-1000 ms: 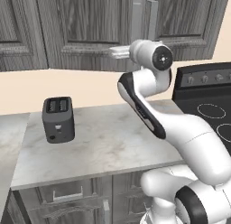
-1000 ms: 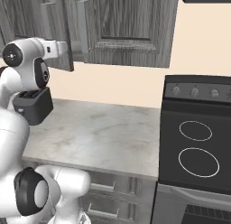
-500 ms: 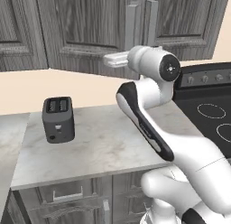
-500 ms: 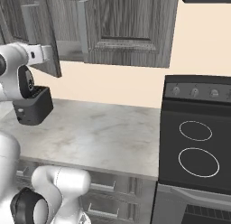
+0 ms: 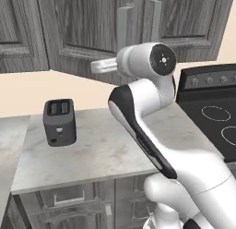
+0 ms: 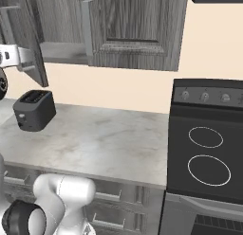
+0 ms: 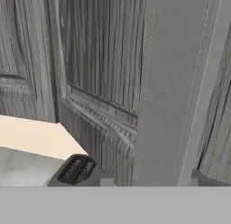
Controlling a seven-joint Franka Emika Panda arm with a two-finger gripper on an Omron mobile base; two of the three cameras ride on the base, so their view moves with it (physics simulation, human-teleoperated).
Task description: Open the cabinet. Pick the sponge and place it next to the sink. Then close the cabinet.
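Arm links, white with dark joints, rise from the base and bend over the desk (image 5: 99, 152), with the wrist lifted to the height of the cabinet's lower edge. From there the hand (image 5: 94, 66) reaches out sideways towards the left of the left base view, level with the bottom rail of the left door (image 5: 87, 25). Whether its fingers stand wide or narrow I cannot tell, because the side views give only its pale outline and the hand view does not show the tips. Close in front of the hand camera stands a long silver bar handle (image 7: 173, 83), upright and very large in that view, with the grey wood-grain panel of the door just behind it. The cabinet (image 6: 133, 30) hangs on the wall above the desk. Its left door is swung out on its hinge, so the right base view looks past the door's edge to a bare stretch of the inner shelf (image 6: 61, 50), while the right door lies flat and shut with its own handle (image 6: 87, 25) at the middle. On the marbled desk below, well to the left, stands a black toaster (image 5: 60, 122), apart from the arm. A black stove (image 6: 204, 153) with ring burners adjoins the desk on the right, and a beige wall (image 6: 142, 89) runs behind both.
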